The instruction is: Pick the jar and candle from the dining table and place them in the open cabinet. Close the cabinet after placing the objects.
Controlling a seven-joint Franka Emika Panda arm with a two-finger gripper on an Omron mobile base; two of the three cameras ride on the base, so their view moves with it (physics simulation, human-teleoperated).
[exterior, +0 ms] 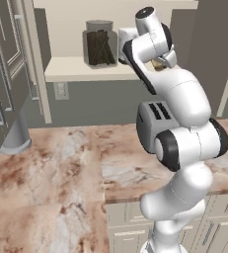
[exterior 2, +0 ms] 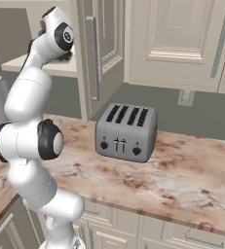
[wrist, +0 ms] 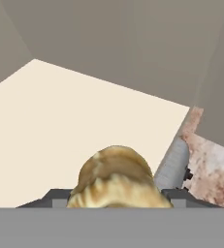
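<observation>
Jar (exterior: 99, 43) on cabinet (exterior: 86, 68) shelf; toaster (exterior 2: 126, 132) on counter (exterior 2: 192, 180) below.

Candle (wrist: 114, 179) – mottled yellow; shelf (wrist: 60, 131) cream; toaster (exterior 2: 126, 132) grey; countertop (exterior 2: 192, 180) – reddish-brown marbled

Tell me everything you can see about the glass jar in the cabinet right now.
The jar is a clear glass cylinder with a greyish lid, packed with dark brown-green sticks. It stands upright on the pale shelf of the open cabinet, toward the back. Nothing grips it: the robot's hand works just to its right without touching it, as far as the left base view shows. It looks intact and closed.
</observation>
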